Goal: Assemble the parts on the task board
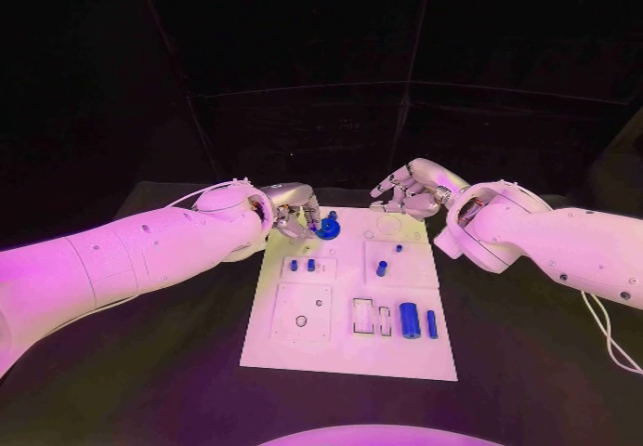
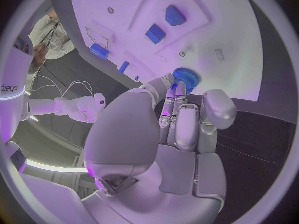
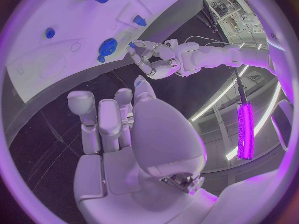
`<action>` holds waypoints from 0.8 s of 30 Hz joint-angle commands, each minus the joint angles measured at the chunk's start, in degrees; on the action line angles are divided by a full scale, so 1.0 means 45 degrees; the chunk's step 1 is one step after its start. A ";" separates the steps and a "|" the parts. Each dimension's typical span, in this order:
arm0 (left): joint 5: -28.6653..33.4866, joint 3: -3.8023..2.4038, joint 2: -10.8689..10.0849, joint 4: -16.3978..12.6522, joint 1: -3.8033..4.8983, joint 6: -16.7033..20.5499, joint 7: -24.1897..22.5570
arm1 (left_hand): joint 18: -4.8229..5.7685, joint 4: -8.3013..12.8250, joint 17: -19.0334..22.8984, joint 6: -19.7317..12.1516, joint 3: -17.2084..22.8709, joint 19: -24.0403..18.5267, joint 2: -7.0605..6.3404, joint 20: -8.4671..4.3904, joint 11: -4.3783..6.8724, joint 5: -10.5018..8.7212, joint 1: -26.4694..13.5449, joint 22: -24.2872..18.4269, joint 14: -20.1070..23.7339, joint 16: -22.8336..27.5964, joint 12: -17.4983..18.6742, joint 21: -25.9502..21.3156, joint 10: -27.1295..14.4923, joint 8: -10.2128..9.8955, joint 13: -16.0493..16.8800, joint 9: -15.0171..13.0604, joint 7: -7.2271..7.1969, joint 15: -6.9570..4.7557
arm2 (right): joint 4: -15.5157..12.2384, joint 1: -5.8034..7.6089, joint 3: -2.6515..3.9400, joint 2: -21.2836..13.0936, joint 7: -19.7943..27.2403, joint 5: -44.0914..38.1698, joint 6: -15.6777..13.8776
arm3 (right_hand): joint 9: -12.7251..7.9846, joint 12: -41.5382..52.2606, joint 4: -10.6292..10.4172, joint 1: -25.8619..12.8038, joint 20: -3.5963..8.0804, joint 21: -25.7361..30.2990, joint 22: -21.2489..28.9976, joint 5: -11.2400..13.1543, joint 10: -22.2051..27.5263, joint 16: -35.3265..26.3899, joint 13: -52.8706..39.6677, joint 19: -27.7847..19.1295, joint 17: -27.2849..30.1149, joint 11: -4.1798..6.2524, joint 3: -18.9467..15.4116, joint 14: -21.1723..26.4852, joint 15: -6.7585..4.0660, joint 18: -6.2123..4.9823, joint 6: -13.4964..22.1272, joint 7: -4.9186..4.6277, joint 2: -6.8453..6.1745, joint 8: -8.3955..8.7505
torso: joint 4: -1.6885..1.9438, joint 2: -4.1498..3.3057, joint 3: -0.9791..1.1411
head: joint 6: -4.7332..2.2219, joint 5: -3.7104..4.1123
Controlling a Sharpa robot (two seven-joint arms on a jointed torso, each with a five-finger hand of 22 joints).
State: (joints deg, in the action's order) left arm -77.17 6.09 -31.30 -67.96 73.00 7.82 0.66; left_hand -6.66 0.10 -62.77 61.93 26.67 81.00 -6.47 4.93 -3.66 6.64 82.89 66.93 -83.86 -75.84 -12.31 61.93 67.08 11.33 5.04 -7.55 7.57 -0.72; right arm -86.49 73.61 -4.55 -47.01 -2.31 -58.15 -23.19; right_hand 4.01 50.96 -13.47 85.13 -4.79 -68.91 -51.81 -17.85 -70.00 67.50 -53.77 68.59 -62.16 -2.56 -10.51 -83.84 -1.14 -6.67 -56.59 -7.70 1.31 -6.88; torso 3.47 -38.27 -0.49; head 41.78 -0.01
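Lying lengthwise on the black surface, the white task board runs away from the robot. At its near end, two upright-lying blue cylinders rest side by side next to a rectangular cut-out. In the middle section, two small blue pegs stand close together on the left, and a taller blue peg and a smaller one stand to their right. At the far left corner of the board sits a round blue gear.

The left arm enters from the left and reaches across the board's left edge. The left hand hangs over the far left corner, fingers curled downward, with its fingertips at the gear. The left wrist view shows the fingertips touching the gear's rim; whether they actually grip it cannot be told.

The right arm enters from the right, bent back toward the far end. The right hand hovers above the far right corner of the board, clear of it, fingers loosely spread and holding nothing. In the right wrist view its fingers extend apart, well away from the gear.
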 commanded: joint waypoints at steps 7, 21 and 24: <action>0.0437 0.0046 -0.0162 0.0137 0.0008 -0.0834 0.0272 | 0.0094 0.0047 0.0086 0.0096 0.0074 0.0070 -0.0071 -0.0050 -0.0011 -0.0030 -0.0220 0.0036 -0.0300 0.0087 0.0124 0.0090 0.0143 -0.0124 -0.0021 0.0032 0.0017 -0.0084 | -0.0002 0.0026 0.0006 -0.0001 0.0098 -0.0037 -0.0039 | -0.0017 -0.0074 0.0011 0.0046 -0.0018 0.0053 0.0015 -0.0058 0.0087 -0.0047 0.0022 -0.0061 0.0015 -0.0042 -0.0017 -0.0115 -0.0077 -0.0183 -0.0034 -0.0030 0.0046 -0.0061 | -0.0037 -0.0001 -0.0007 | 0.0053 -0.0055; 0.0433 0.0255 -0.0030 0.0407 -0.0051 -0.1252 0.0271 | 0.0090 0.0078 0.0122 0.0086 0.0105 0.0057 -0.0083 -0.0049 -0.0013 -0.0030 -0.0242 0.0025 -0.0293 0.0099 0.0174 0.0068 0.0146 -0.0159 -0.0029 0.0043 0.0017 -0.0083 | 0.0013 0.0025 0.0006 0.0025 0.0118 -0.0037 -0.0037 | -0.0016 -0.0076 -0.0004 0.0043 -0.0019 0.0077 0.0048 -0.0077 0.0089 -0.0074 0.0025 -0.0074 0.0033 -0.0044 -0.0027 -0.0110 -0.0075 -0.0189 -0.0035 -0.0032 0.0053 -0.0063 | -0.0038 0.0000 0.0009 | 0.0071 -0.0073; 0.0430 0.0308 0.0007 0.0428 -0.0056 -0.1289 0.0276 | 0.0092 0.0090 0.0123 0.0088 0.0108 0.0058 -0.0093 -0.0050 -0.0012 -0.0032 -0.0243 0.0032 -0.0292 0.0098 0.0182 0.0074 0.0153 -0.0164 -0.0030 0.0044 0.0014 -0.0083 | 0.0014 0.0025 0.0006 0.0029 0.0120 -0.0037 -0.0041 | -0.0016 -0.0076 -0.0004 0.0043 -0.0019 0.0077 0.0048 -0.0077 0.0089 -0.0074 0.0025 -0.0074 0.0033 -0.0044 -0.0027 -0.0110 -0.0075 -0.0189 -0.0035 -0.0032 0.0053 -0.0063 | -0.0028 0.0003 0.0003 | 0.0079 -0.0067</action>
State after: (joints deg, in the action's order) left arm -75.54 7.48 -31.36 -66.07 72.69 3.29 1.70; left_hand -6.66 0.33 -62.26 61.95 26.89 80.99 -6.96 4.93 -3.67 6.64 82.45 67.02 -83.85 -75.61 -11.87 62.19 67.47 10.88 4.81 -7.42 7.58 -0.71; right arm -86.39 73.60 -4.56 -46.92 -2.29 -58.16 -23.18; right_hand 4.01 50.96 -13.48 85.13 -4.80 -68.91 -51.65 -17.85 -70.00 67.50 -53.73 68.59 -62.06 -2.56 -10.51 -83.84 -1.14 -6.67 -56.59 -7.70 1.31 -6.88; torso 3.28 -38.27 -0.48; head 42.13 -0.34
